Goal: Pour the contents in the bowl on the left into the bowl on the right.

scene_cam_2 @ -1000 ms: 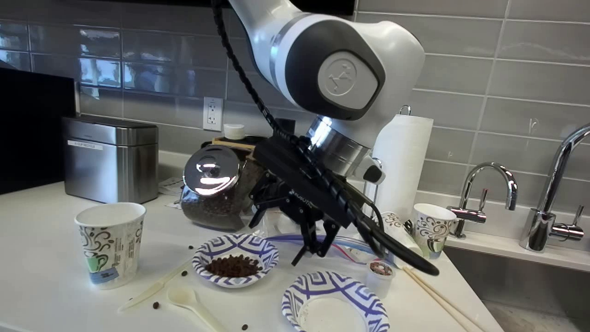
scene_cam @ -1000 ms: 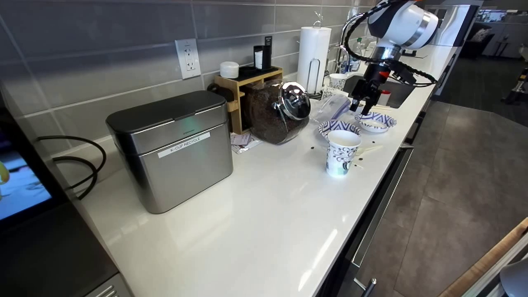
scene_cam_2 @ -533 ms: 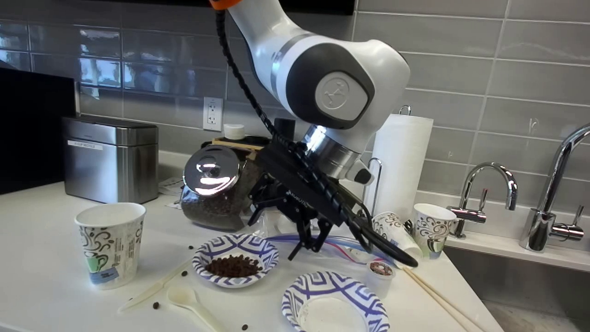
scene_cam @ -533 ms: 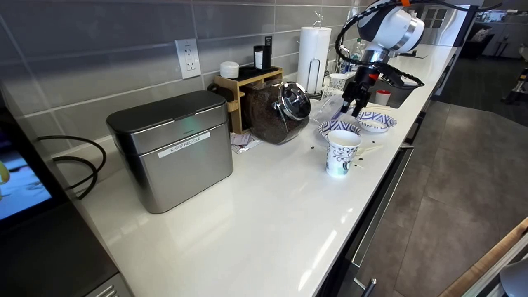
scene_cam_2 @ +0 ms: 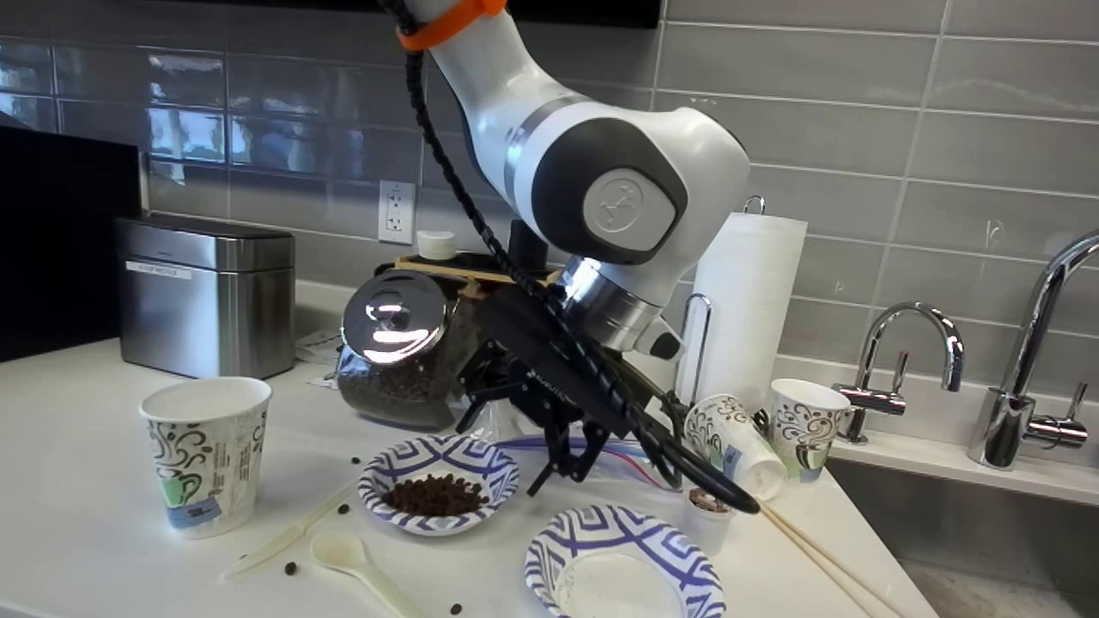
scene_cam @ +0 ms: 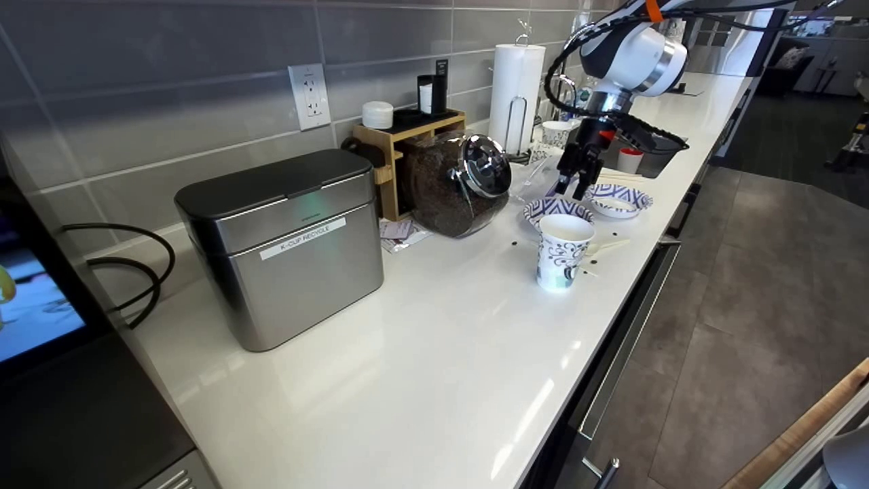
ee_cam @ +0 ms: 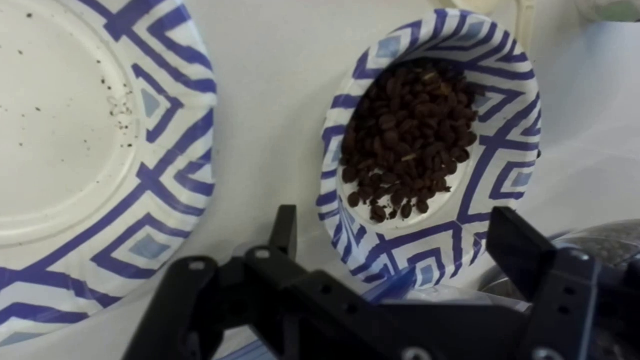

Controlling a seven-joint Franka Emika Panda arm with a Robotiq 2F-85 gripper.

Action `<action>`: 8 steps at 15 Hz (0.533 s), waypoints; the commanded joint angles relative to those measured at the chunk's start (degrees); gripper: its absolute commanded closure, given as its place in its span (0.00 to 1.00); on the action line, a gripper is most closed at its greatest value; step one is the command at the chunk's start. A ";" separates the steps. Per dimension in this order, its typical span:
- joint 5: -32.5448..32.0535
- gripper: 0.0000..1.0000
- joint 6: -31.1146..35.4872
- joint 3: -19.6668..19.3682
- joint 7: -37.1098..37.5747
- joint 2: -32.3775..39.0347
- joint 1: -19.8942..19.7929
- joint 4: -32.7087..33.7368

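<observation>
The left bowl (scene_cam_2: 403, 459) is white with a blue-purple pattern and holds dark brown beans (scene_cam_2: 436, 495). It shows in the wrist view (ee_cam: 505, 145) and partly behind a cup in an exterior view (scene_cam: 540, 206). The right bowl (scene_cam_2: 614, 525) has the same pattern and only small dark specks inside; it also shows in the wrist view (ee_cam: 175, 150). My gripper (scene_cam_2: 500, 457) is open and empty, tilted above the back side of the bean bowl. In the wrist view the gripper (ee_cam: 393, 227) has its fingers apart, with the bowl's near rim between them in the picture.
A paper cup (scene_cam_2: 206, 455) stands left of the bean bowl. A spoon (scene_cam_2: 352, 558), knife (scene_cam_2: 288, 541) and loose beans lie in front. Behind are a plastic bag (scene_cam_2: 631, 463), a bean jar (scene_cam_2: 395, 369) and paper towels (scene_cam_2: 747, 309). Chopsticks (scene_cam_2: 816, 549) and the sink (scene_cam_2: 1004, 515) are right.
The arm has moved down and toward the bean bowl, to the left in both exterior views. The gripper stays open. The bowls have not moved.
</observation>
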 commanded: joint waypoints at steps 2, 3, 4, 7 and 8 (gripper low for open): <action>-0.81 0.38 -1.07 0.97 -0.51 1.65 -0.62 1.81; -0.95 0.47 -0.97 1.05 -0.78 1.72 -0.61 1.78; -1.16 0.55 -0.85 1.08 -0.77 1.83 -0.52 1.73; -2.02 0.35 -0.30 1.01 -0.26 2.00 -0.21 1.51; -2.36 0.33 -0.22 0.96 -0.06 2.09 -0.15 1.51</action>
